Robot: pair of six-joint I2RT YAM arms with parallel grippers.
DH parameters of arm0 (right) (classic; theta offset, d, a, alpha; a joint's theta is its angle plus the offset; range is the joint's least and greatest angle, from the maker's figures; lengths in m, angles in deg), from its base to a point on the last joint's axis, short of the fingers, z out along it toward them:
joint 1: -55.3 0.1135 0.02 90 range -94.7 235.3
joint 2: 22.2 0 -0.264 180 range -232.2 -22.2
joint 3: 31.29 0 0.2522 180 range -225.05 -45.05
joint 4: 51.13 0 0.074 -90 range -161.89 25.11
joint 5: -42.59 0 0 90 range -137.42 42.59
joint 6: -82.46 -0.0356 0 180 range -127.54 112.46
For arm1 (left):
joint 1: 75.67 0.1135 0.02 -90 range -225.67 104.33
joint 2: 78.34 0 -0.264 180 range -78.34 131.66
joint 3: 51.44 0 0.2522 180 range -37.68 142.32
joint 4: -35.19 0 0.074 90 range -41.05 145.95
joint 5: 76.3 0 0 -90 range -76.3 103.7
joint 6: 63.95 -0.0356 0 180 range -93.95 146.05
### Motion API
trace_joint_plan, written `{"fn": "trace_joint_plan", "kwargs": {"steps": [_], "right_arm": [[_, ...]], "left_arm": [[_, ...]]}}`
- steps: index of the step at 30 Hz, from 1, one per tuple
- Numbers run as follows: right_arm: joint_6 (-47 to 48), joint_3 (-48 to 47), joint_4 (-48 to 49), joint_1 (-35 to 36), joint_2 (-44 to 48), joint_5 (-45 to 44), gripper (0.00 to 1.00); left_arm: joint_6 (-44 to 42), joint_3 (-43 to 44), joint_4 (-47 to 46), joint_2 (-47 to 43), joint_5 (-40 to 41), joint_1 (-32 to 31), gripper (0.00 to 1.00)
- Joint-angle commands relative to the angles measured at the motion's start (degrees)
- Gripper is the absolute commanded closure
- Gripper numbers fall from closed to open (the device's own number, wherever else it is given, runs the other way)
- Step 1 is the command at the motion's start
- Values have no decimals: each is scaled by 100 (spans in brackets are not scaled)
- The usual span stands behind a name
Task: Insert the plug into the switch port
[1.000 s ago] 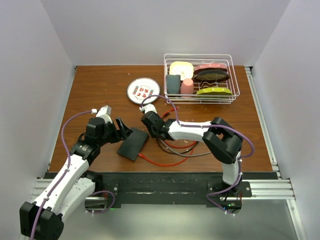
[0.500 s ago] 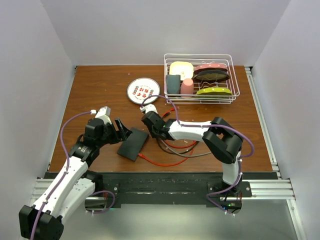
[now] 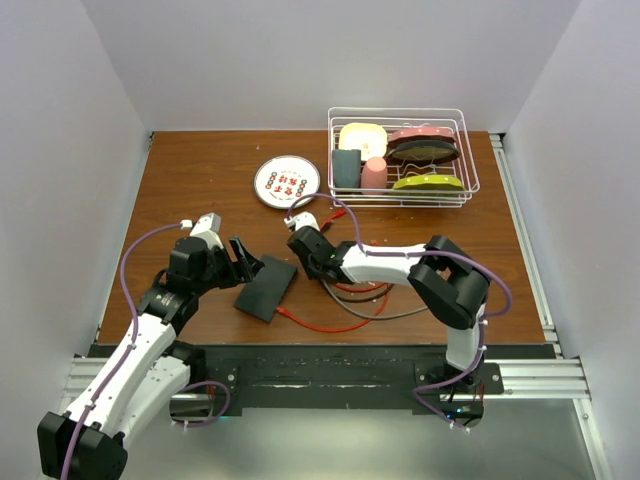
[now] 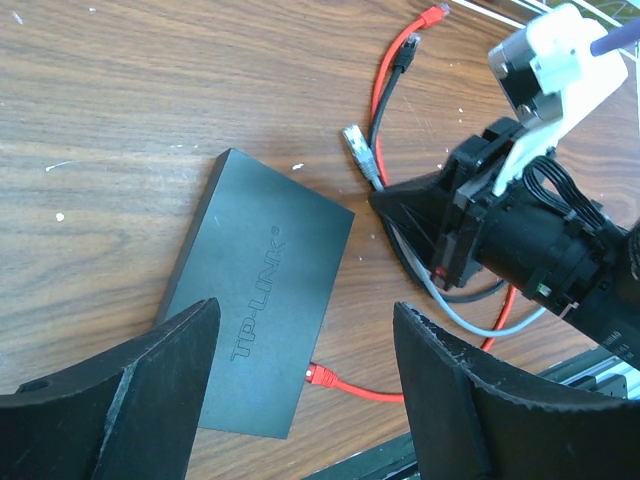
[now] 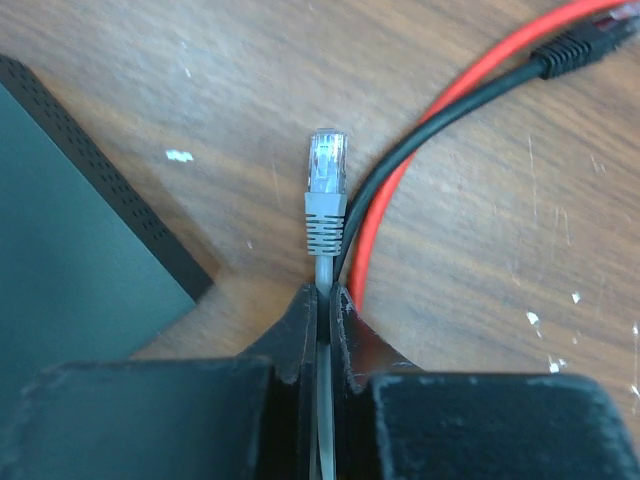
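Here, pinching the grey cable (image 5: 322,270) just behind the plug (image 5: 327,190) in the right gripper (image 5: 322,300), pointing that plug out ahead of the fingertips (image 5: 296,335), near the switch (image 5: 70,250) corner on the table (image 5: 480,260); holding the left gripper (image 4: 305,330) spread wide above the switch.

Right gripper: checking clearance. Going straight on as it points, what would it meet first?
Way looks free: the right gripper, shut on the grey cable, has only bare table ahead of its plug. The switch and other cables lie off to the sides; farther on is unseen.
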Motion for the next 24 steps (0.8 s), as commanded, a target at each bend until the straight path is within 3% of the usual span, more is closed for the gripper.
{"fn": "trace_joint_plan", "kwargs": {"steps": [1, 12, 24], "right_arm": [[61, 88, -184, -20, 566, -280, 100], [421, 413, -184, -20, 1919, 518, 99], [703, 1774, 1107, 6, 3299, 3390, 100]], "left_arm": [[-37, 166, -52, -35, -181, 40, 25], [69, 201, -411, -114, -585, 40, 25], [605, -36, -1588, -52, -1614, 40, 25]]}}
